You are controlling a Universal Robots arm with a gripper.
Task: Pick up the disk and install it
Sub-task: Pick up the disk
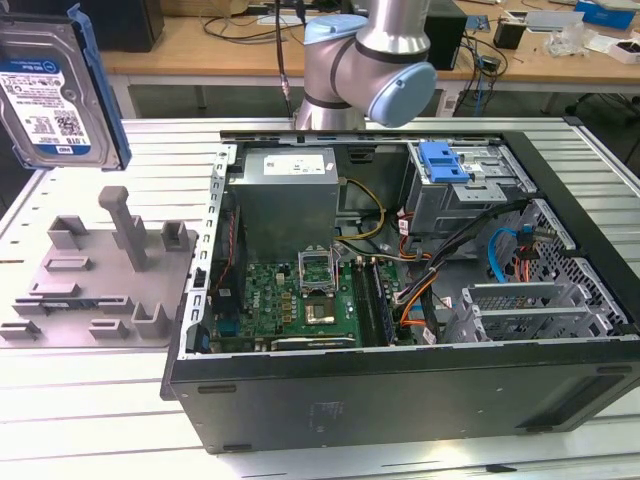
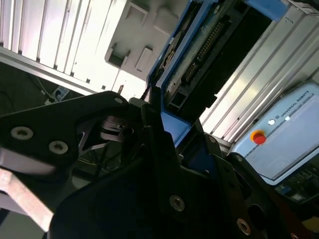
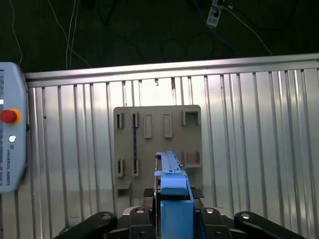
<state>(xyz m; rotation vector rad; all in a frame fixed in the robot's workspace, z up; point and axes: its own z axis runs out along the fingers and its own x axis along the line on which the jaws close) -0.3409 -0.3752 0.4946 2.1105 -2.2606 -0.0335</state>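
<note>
Ribbed aluminium table (image 1: pixel 80 400) carries the work in the exterior view. An open computer case (image 1: pixel 400 300) lies on it, with a grey fixture plate (image 1: pixel 90 270) just beside it on the exterior view's left. The disk (image 1: pixel 55 95) hangs upright in the air above that plate, label facing the camera and well apart from the drive cage (image 1: pixel 460 190) inside the case.

In the second wrist view the gripper (image 2: pixel 174 129) is clamped on the disk (image 2: pixel 209 50). Its black fingers (image 2: pixel 149 124) press on the blue frame at one end. The underside with its connector pins faces this camera.

In the first wrist view the disk (image 3: pixel 172 184) stands edge-on between the closed jaws of the gripper (image 3: pixel 174 216), over the plate (image 3: pixel 157 134). A teach pendant (image 3: pixel 10 144) rests on the table.

The disk looks like a stiff, dense block, fairly heavy for its size. Its bare metal faces are probably slick, and the board and connector side is probably fragile. The plastic frame may flex a little. The end away from the connector looks like the soundest place to grip.
</note>
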